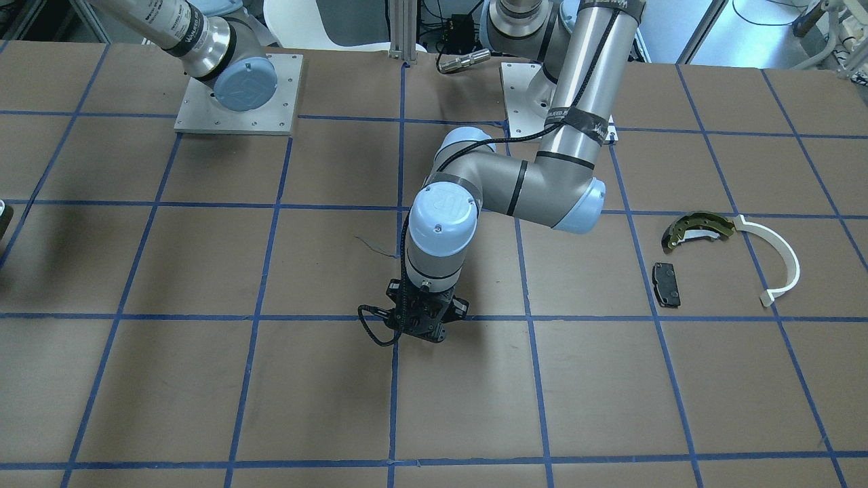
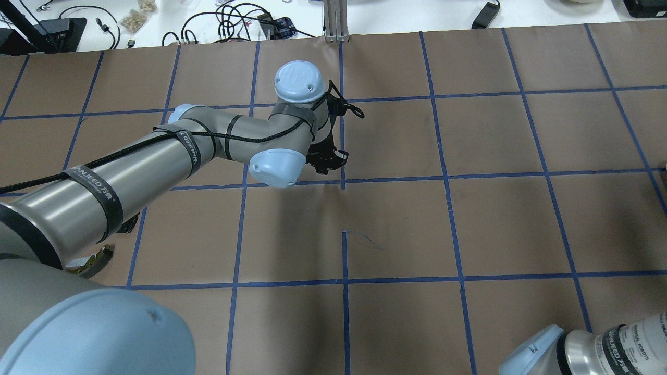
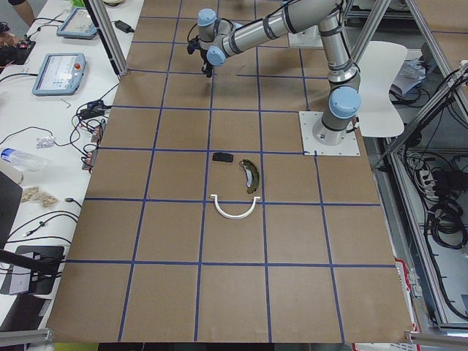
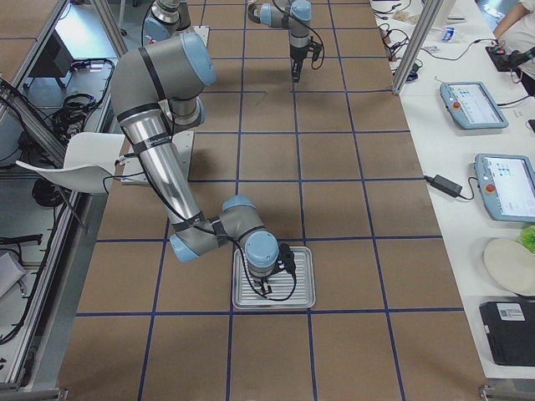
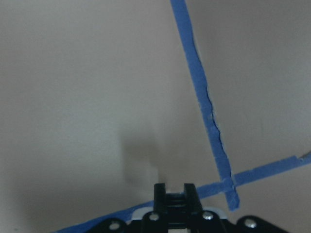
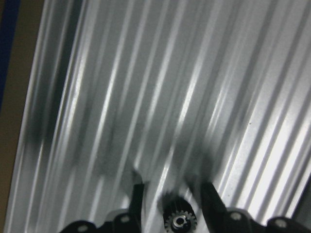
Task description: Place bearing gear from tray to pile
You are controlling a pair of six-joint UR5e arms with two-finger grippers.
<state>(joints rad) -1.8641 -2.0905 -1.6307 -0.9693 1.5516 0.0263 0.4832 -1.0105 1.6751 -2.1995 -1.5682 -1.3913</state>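
- A ridged metal tray [image 4: 303, 294] lay on the brown surface [image 1: 203, 393], which was marked with a grid of blue tape [image 5: 204, 107], towards the robot's right end.
- In the tray sat the bearing gear [image 6: 180, 219], a small black toothed wheel with a pale bore.
- The right pincer [image 6: 172, 188] pointed down into the tray. Its fingers [image 6: 137, 194] stood apart on either side of the gear, with a gap showing on each side, so it gripped nothing.
- The pile lay well apart from the tray, on the robot's left side. It held an olive-gold brake shoe [image 1: 698, 227], a white plastic arc [image 1: 780, 261] and a small black pad [image 1: 666, 283].
- The shoe's end was just beside the arc's end, and the pad lay near both but clear of them.
- The left pincer [image 5: 176, 187] hung above the surface near a crossing of tape lines, away from the pile. Its fingers were drawn close together and held nothing.
- The right arm's sleeve [image 2: 625, 341] carried lettering that read in part "UNIVERSAL ROBOTS".
- The black straps [image 2: 107, 200] on the left arm bore white lettering too unclear to read with certainty.
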